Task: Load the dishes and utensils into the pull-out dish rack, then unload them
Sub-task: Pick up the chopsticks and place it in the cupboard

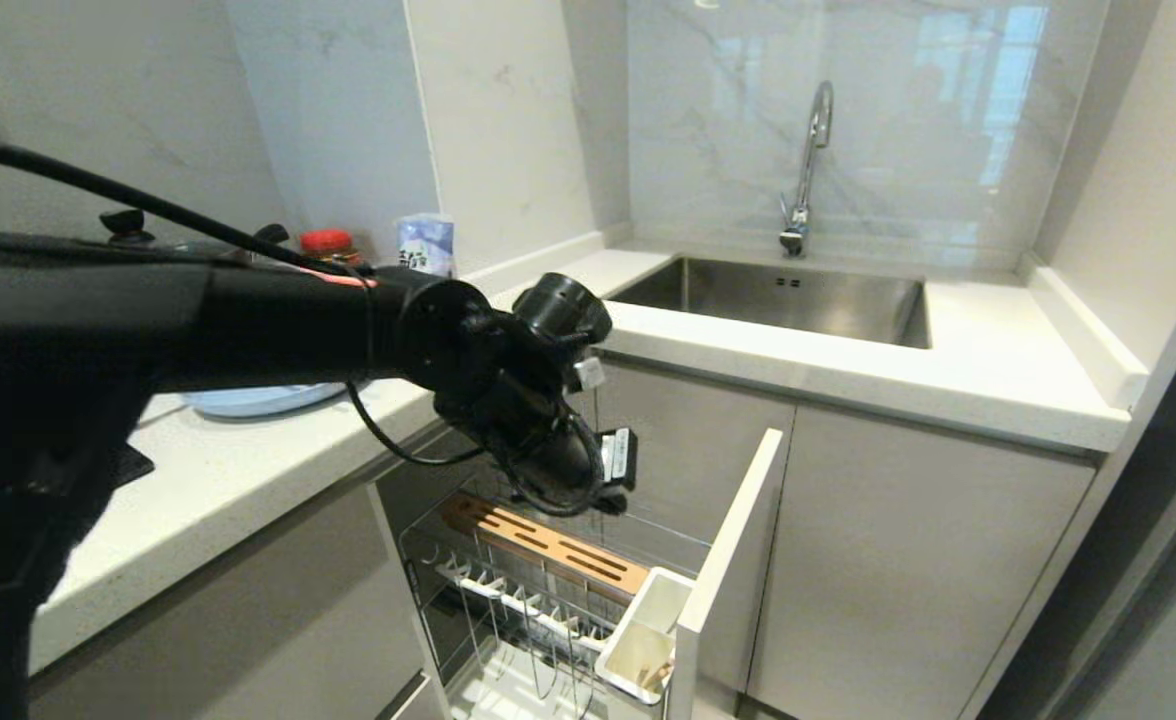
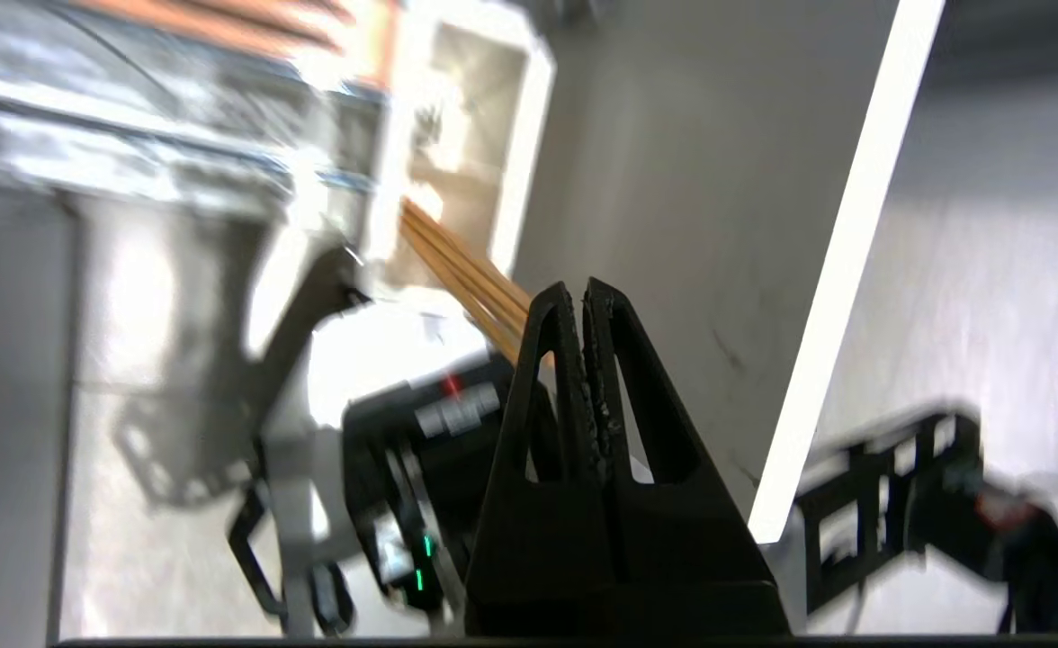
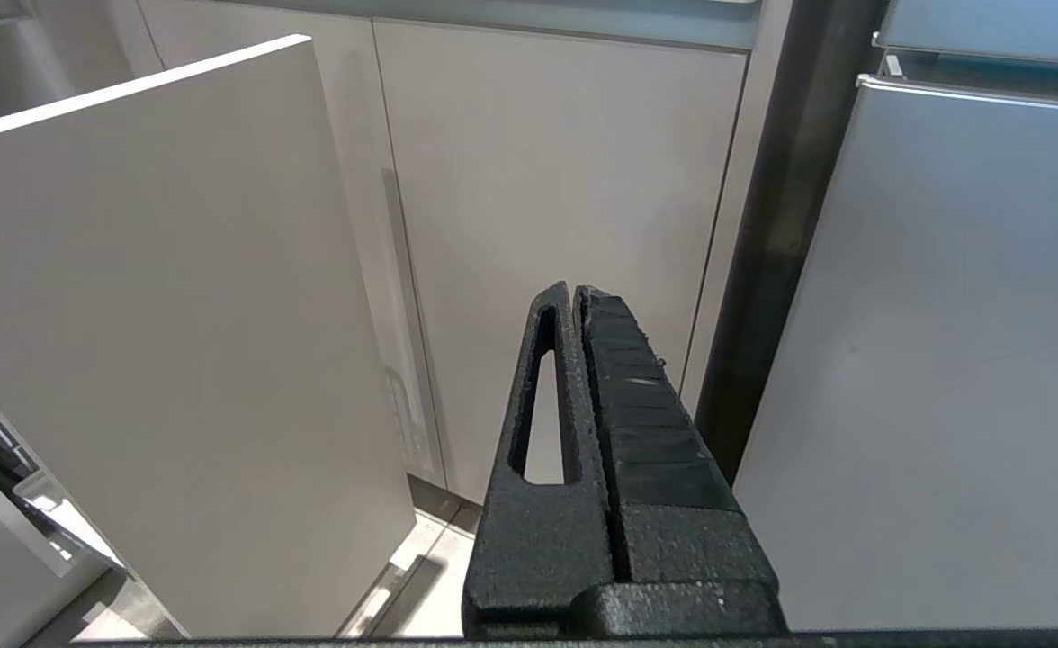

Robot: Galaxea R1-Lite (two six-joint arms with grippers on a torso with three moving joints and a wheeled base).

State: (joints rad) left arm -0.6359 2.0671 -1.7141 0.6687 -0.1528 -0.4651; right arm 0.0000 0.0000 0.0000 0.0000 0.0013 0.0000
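Overhead, left claw is shut, empty, above one white caddy.

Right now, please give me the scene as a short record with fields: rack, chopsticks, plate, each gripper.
rack: pull-out dish rack drawn out below the counter
chopsticks: wooden chopsticks in the white utensil caddy
plate: light-blue plate on the counter
left gripper: shut, empty, above the rack
right gripper: shut, empty, parked facing the cabinet doors
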